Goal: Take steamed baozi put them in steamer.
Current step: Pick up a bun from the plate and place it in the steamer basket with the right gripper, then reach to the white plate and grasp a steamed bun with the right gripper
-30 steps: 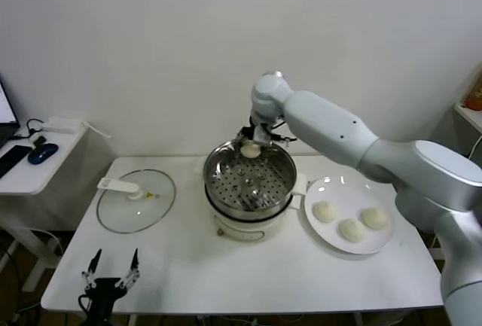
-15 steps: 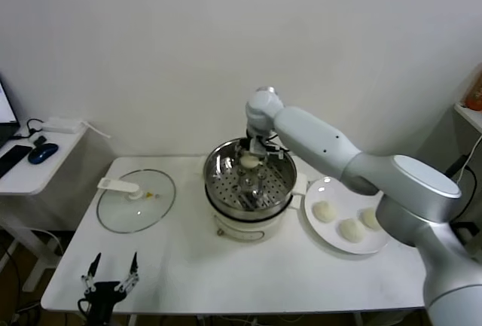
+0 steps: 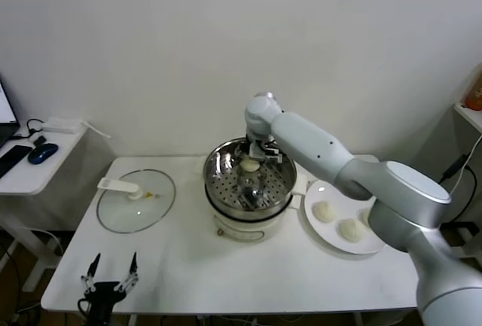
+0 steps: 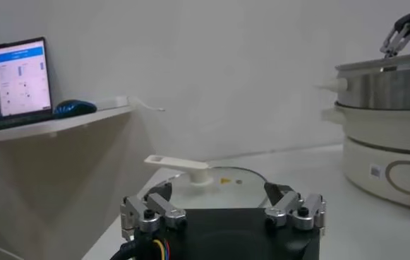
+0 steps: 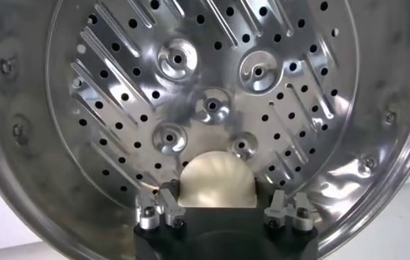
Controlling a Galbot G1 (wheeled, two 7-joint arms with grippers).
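White table (image 3: 226, 273) by plain wall; right gripper (image 3: 254, 162) released over baozi (image 5: 215, 181) in steamer (image 3: 218, 168); left gripper (image 3: 111, 269) open.

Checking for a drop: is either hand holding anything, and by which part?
The right hand has the small cream-white bun between its open fingers by the sides, above the shiny perforated steel steamer; grip uncertain. The left hand holds nothing.

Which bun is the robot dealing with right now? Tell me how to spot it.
Find the shiny steel steamer in the middle of the white table. At its far side, inside the basket, one cream-white bun sits between the right gripper's spread fingers. The other buns lie on the plate beside it.
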